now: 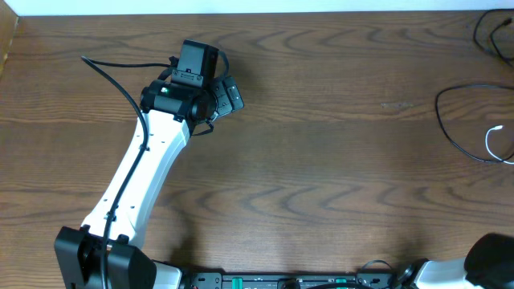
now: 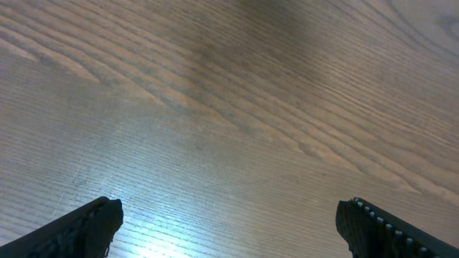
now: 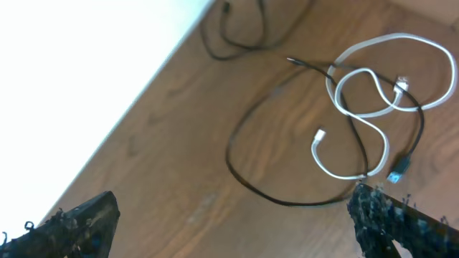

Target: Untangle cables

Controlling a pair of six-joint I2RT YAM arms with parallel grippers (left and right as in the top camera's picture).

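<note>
Brown wood-grain table [image 1: 321,160]; plain white surface [image 3: 72,72] beyond table's far edge.

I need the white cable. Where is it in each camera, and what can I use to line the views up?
Overhead: white cable at the far right edge, mid-height, partly cut off.
Left wrist: not in it; only the table shows.
Right wrist: upper right, looped.
Shared landmark: the black cable forms a large loop beside it, overhead and in the right wrist view.
</note>
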